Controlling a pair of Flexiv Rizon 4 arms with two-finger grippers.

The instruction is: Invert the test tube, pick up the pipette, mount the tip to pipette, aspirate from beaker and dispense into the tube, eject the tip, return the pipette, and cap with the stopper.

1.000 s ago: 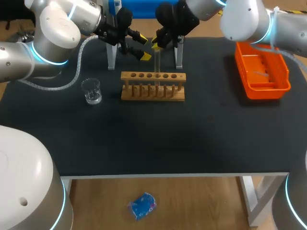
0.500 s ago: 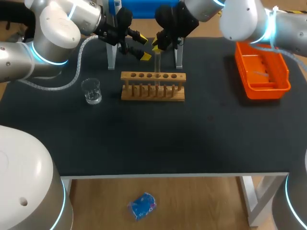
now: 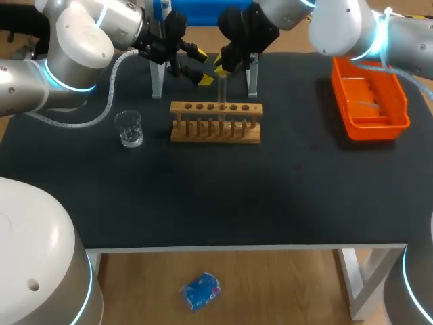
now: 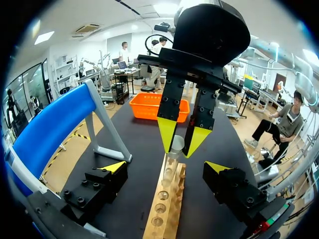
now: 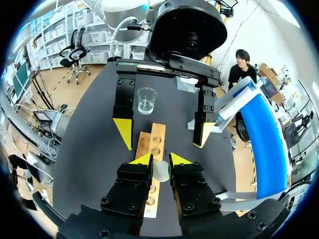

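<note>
On the surface [image 3: 223, 196], toward the rear middle, stood the rack [image 3: 215, 122]. The beaker [image 3: 128, 128] sat to its left, well apart; the bin [image 3: 369, 101] at far right. The test tube [image 3: 221, 95] stood upright in a middle hole of the rack. The right pincer [image 3: 220, 66] was at the tube's top, the left pincer [image 3: 201, 68] just left of it. The stand [image 3: 157, 76] stood behind the rack.

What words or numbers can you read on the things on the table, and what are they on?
No word, number or sign here can be read.
On the wooden test tube rack: bare wood, no print.
On the orange plastic tray: no label shows.
On the small clear glass beaker: any marks are too small to read.
On the clear glass test tube: no marks show.
</note>
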